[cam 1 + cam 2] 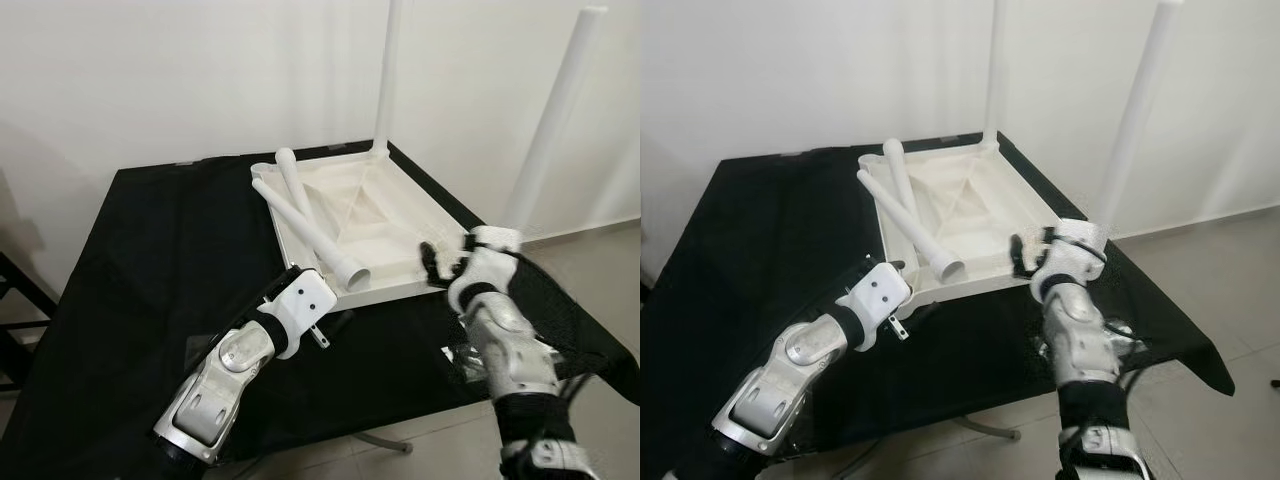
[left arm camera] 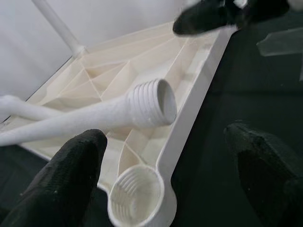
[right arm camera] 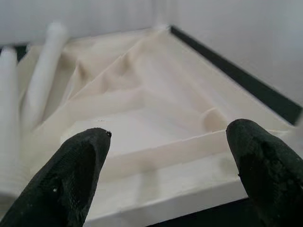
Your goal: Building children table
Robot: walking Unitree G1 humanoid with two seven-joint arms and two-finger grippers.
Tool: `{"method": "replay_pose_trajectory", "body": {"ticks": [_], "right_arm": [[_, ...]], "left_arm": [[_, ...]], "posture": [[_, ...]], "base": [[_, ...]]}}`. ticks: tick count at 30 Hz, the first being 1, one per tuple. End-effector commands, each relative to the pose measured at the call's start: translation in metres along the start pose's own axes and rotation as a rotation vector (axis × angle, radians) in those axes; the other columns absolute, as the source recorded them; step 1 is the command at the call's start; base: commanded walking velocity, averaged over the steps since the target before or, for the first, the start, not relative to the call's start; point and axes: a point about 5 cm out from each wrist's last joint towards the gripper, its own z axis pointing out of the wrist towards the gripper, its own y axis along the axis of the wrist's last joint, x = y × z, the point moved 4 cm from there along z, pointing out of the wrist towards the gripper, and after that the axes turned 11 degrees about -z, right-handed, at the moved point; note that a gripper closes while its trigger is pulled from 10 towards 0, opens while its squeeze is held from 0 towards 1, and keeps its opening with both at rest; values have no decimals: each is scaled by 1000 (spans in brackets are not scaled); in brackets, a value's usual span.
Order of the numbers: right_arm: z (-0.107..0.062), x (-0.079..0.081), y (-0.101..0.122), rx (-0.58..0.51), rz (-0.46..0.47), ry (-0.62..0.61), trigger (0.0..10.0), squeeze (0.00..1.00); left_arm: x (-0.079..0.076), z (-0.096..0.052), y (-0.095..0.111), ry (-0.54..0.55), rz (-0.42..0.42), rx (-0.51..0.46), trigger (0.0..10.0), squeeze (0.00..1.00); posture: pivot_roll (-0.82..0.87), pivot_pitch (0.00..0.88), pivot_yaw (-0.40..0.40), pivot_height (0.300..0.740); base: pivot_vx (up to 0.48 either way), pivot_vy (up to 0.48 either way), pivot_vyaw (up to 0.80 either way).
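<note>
1. Worktop (image 1: 130, 300): black cloth cover, set against a white wall.
2. Tabletop (image 1: 400, 215): white plastic, lying upside down on the worktop's right half, ribbed underside up. Near edge close to both grippers.
3. Fitted legs: two upright. Far leg (image 1: 388, 70) rising from the far corner; right leg (image 1: 550, 120) rising from the near right corner, just above the right gripper. Judged screwed in, since both stand unaided.
4. Loose legs: two lying inside the tabletop. Long leg (image 1: 305, 228) running diagonally, threaded open end (image 2: 154, 101) resting near the near left corner. Short-looking leg (image 1: 296, 190) crossing beneath it, towards the far left corner.
5. Empty socket (image 2: 137, 196): threaded, at the near left corner, directly below the loose threaded end. A further socket must remain at the far left corner; not clearly resolved.
6. Left gripper (image 2: 170, 179): just off the near left corner, fingers spread wide and holding nothing, one either side of the socket rim.
7. Right gripper (image 3: 170, 175): at the near edge, right end, fingers spread wide, empty, aimed across the tabletop.
8. Small metal bit (image 1: 320, 338) fixed to the left gripper; identity unclear.
9. Progress, judged: about half done. Two legs in, two left to thread, then flipping upright.
</note>
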Motion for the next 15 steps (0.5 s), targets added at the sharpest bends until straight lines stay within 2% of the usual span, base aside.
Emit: {"method": "replay_pose_trajectory", "body": {"ticks": [1, 8, 15], "right_arm": [[4, 2, -2, 31, -16, 6, 10000, 0], [10, 1, 12, -1, 19, 1, 10000, 0], [13, -2, 15, -2, 26, 1, 10000, 0]], "left_arm": [[8, -3, -7, 29, 12, 37, 10000, 0], [12, -6, -10, 40, 31, 50, 10000, 0], [11, -7, -11, 39, 35, 57, 10000, 0]], "posture": [[-65, 0, 20, 740], [-51, 0, 17, 740], [-54, 0, 18, 740]], "base": [[0, 0, 0], [0, 0, 0], [0, 0, 0]]}}
